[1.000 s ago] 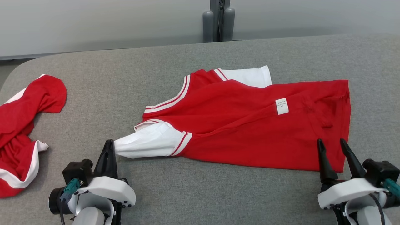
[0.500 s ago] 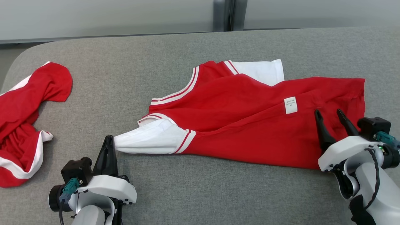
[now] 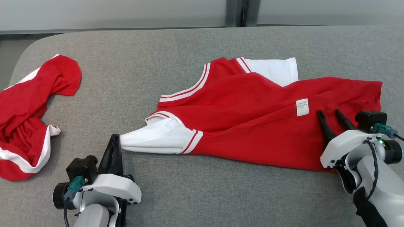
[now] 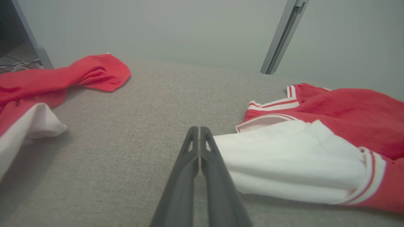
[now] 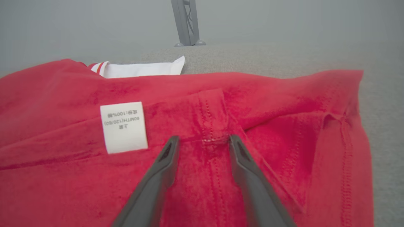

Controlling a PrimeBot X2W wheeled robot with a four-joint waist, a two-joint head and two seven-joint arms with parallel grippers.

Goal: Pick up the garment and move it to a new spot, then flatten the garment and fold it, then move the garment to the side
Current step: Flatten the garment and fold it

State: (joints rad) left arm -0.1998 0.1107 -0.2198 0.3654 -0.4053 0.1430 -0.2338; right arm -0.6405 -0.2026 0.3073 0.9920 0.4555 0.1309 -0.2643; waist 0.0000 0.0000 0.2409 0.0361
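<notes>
Garment (image 3: 252, 119): red jersey, spread centre-right on table (image 3: 189, 195), creased. Right gripper (image 3: 328, 112): jaws wide, now advanced from near hem onto right body beside label (image 3: 302, 107); grasping likely next. Left gripper (image 3: 115, 136): closed, unmoved, touching near-left white sleeve (image 3: 157, 138) tip.

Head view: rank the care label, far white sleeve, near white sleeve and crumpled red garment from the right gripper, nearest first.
From the right gripper:
1. Care label, just left of it.
2. Far white sleeve, shirt's far edge.
3. Near white sleeve, at the left gripper's tips.
4. Crumpled red garment, table's left end.
</notes>
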